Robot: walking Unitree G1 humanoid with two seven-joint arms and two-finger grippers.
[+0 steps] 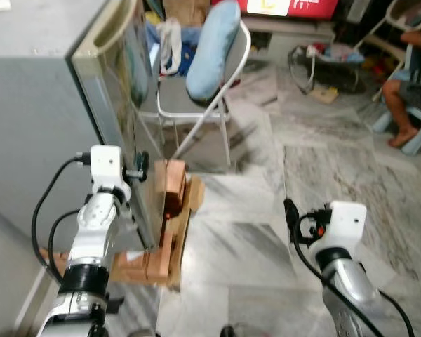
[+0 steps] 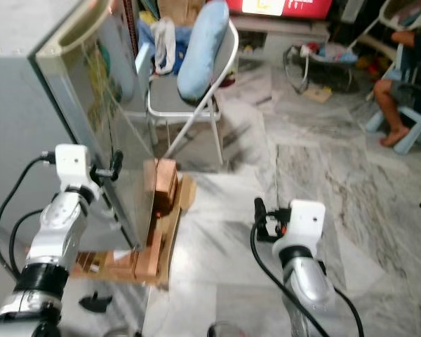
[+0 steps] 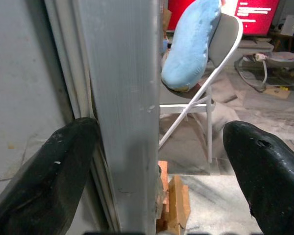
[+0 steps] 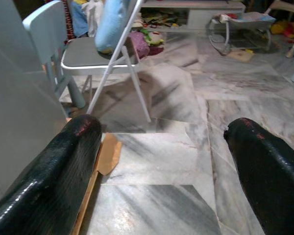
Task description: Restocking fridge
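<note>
Left wrist view shows the left gripper [image 3: 157, 166] with fingers [image 3: 44, 171] spread wide, straddling the fridge door [image 3: 125, 112] edge, one finger on each side. From the head camera, the fridge [image 1: 28, 105] stands at ten o'clock. The right gripper [image 4: 161, 171], fingers released and holding nothing, hovers over the marble floor [image 4: 152, 156] at five o'clock.

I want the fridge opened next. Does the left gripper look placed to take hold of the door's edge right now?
Probably yes. The left gripper is open with its fingers on either side of the fridge door's edge, and nothing sits between them and the door.
</note>
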